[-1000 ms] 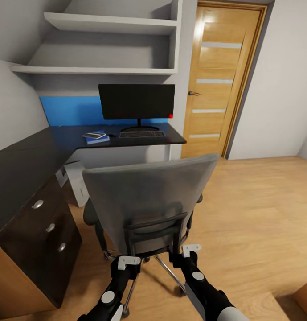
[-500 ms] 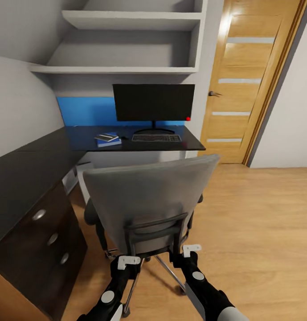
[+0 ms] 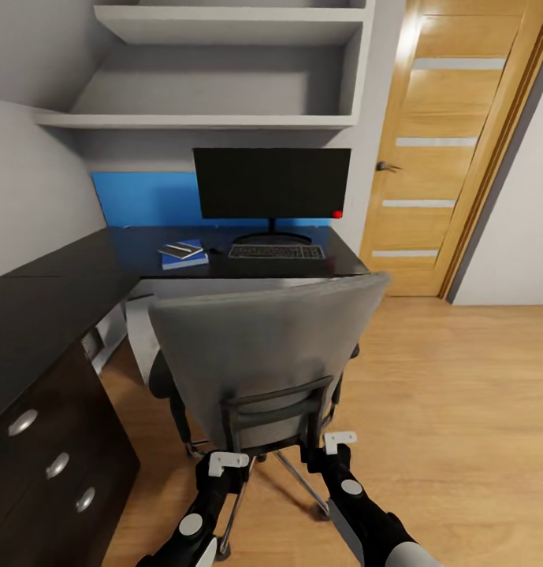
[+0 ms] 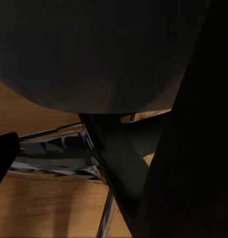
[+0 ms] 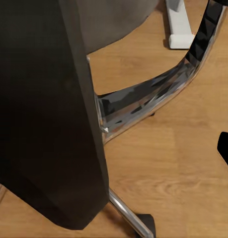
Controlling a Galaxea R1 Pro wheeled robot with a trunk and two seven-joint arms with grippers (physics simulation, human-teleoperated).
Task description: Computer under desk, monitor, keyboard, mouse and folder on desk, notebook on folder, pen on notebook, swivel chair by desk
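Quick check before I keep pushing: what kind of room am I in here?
It looks like a home study corner, likely in a bedroom: a black L-shaped desk carrying a monitor and keyboard, wall shelves above, a swivel chair in front, and a wooden door on wood flooring.

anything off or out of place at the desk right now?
Nothing stands out. The monitor stands upright on the desk, the keyboard lies square in front of it, and the folder stack lies flat to its left. The swivel chair stands upright.
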